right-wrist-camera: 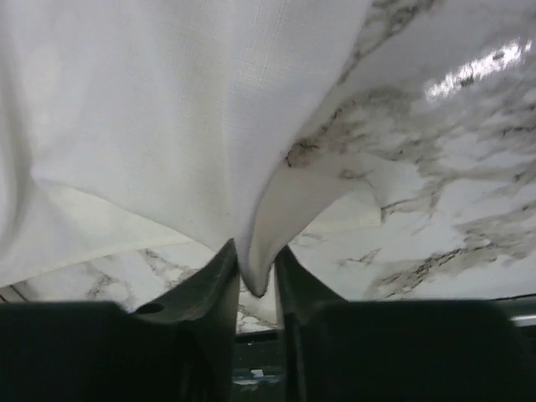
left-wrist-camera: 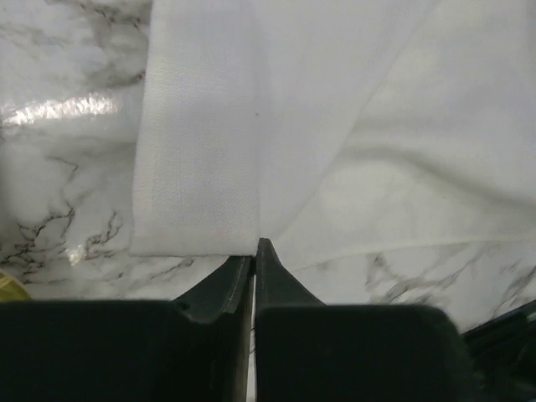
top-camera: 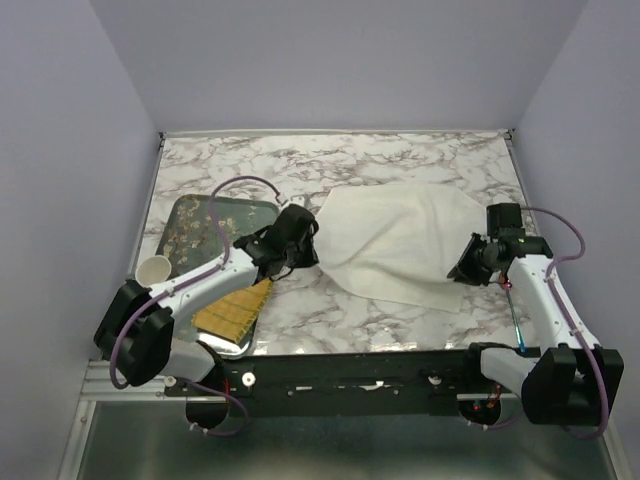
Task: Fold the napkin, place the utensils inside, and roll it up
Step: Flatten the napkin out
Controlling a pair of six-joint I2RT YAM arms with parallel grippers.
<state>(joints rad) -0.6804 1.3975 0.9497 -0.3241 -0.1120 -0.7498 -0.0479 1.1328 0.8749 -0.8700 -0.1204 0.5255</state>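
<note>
The cream-white napkin (top-camera: 400, 245) lies spread on the marble table, right of centre. My left gripper (top-camera: 303, 238) is at its left edge. In the left wrist view the jaws are shut, with the hem of a lifted strip of napkin (left-wrist-camera: 197, 134) pinched at the fingertips (left-wrist-camera: 265, 251). My right gripper (top-camera: 468, 265) is at the napkin's near right corner. It is slightly open around a raised fold of the napkin (right-wrist-camera: 167, 126) that hangs down between its fingers (right-wrist-camera: 219, 272). The spoon (top-camera: 515, 320), with a thin teal handle, lies on the table beside the right arm, outside the napkin.
A dark patterned tray (top-camera: 200, 225) sits at the left under the left arm. A yellow woven mat (top-camera: 235, 310) lies on its near end. A small white cup (top-camera: 153, 268) stands at the table's left edge. Bare marble (top-camera: 330, 160) shows behind the napkin.
</note>
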